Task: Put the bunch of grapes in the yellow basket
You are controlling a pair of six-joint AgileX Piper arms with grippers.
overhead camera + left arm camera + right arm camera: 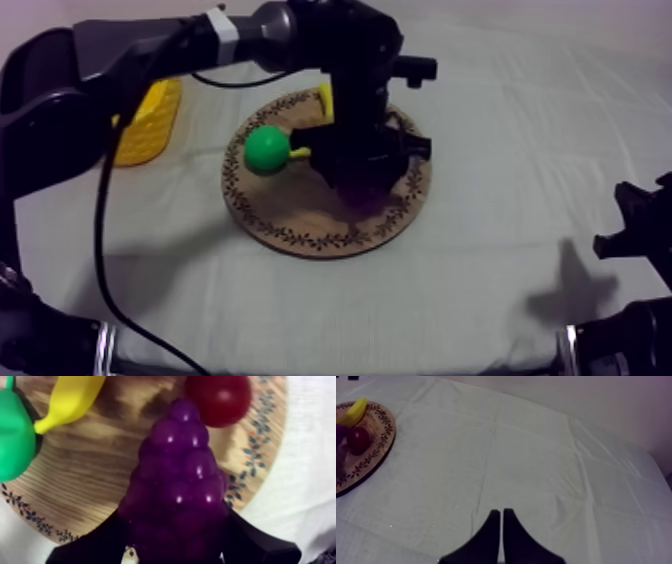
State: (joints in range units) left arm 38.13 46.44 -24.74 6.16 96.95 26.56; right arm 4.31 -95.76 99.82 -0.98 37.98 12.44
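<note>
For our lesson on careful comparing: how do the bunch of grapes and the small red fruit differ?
The bunch of grapes is purple and knobbly; the small red fruit is red, smooth and round. The grapes sit between the left gripper's jaws; the red fruit lies free. Both are glossy, over the wooden board.

Left arm [130, 45]: glossy black shell, rounded joints, white band [228, 25] round the upper link. Left gripper [174, 521]: black, flat angular fingers. Right gripper [501, 512]: matte black, fingers tapering to points.
</note>
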